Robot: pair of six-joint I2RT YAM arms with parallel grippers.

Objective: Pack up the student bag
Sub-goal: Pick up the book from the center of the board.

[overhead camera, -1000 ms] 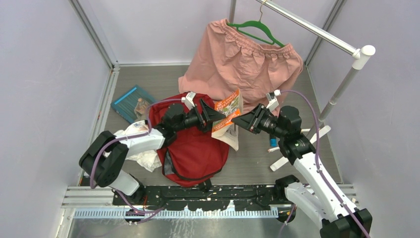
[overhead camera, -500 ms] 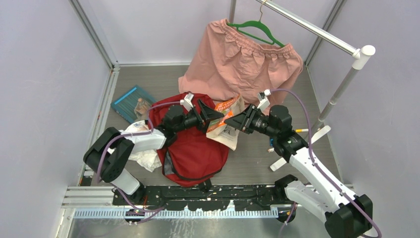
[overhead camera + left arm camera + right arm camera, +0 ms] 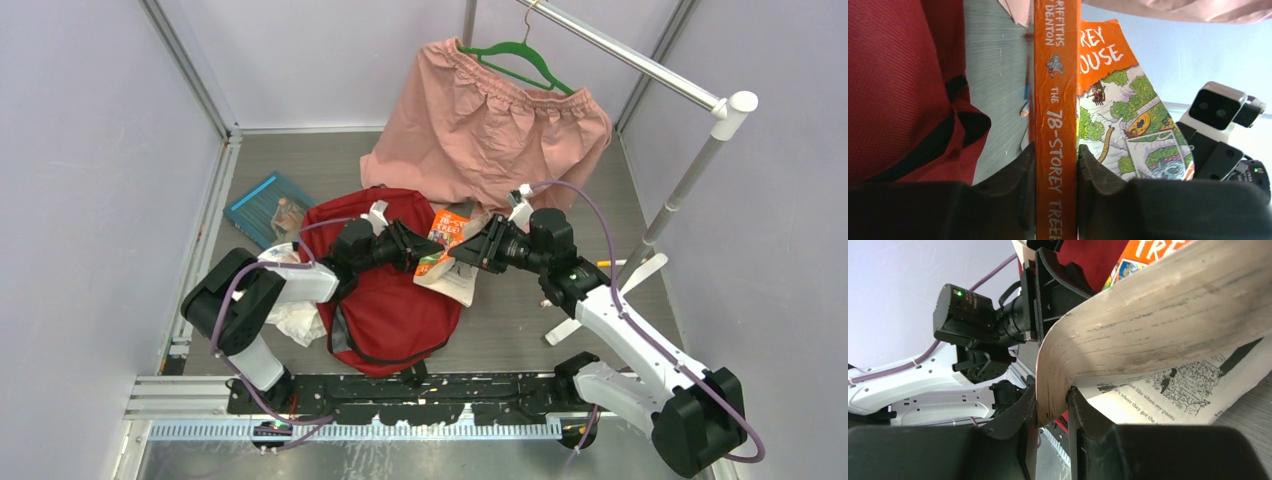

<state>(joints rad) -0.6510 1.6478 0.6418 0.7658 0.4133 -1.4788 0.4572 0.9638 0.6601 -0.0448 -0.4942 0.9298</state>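
Note:
The red student bag (image 3: 385, 300) lies on the floor between the arms; its red fabric and black zipper fill the left of the left wrist view (image 3: 893, 80). An orange paperback book (image 3: 447, 237) hangs above the bag's right edge, held from both sides. My left gripper (image 3: 418, 252) is shut on the book's orange spine (image 3: 1056, 150). My right gripper (image 3: 462, 255) is shut on a wad of the book's pages (image 3: 1108, 340), which bend upward while a loose printed page hangs open below.
Pink shorts (image 3: 490, 125) hang on a green hanger from the rail at the back. A blue book (image 3: 268, 207) lies at the left on the floor. A white plastic bag (image 3: 285, 310) sits beside the backpack's left side. The white rack foot (image 3: 610, 295) stands at the right.
The left gripper, open a second ago, has closed on the book's spine. The right arm has carried the book leftward and lower toward the bag.

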